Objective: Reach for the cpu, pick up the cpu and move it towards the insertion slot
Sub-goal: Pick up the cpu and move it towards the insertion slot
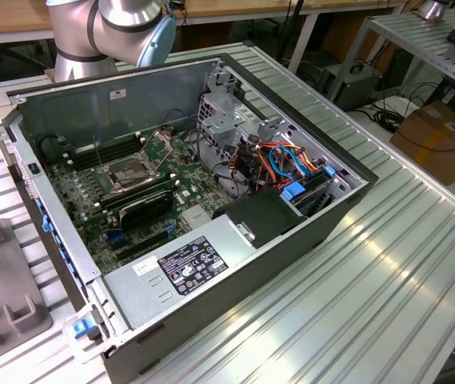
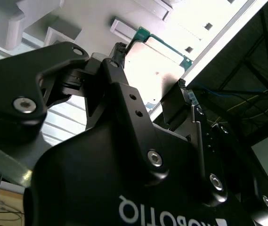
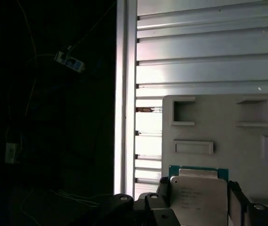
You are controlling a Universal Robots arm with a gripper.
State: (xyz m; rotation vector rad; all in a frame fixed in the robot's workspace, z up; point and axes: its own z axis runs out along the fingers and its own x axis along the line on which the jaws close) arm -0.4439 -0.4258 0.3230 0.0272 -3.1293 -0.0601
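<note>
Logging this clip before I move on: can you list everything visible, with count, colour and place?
cpu: one, silver face with green edge, between the claw's fingers in both wrist views.
insertion slot: one, shiny metal frame, dark centre, on the green board inside the case.
computer case: one, dark grey, lying open on the table.
power supply box: one, grey, labelled, at the case's near edge.
fixture tray: one, grey, with recesses, below the cpu in the first wrist view.
slatted table: one, silver.
claw: one, black, shut on the cpu.
</note>
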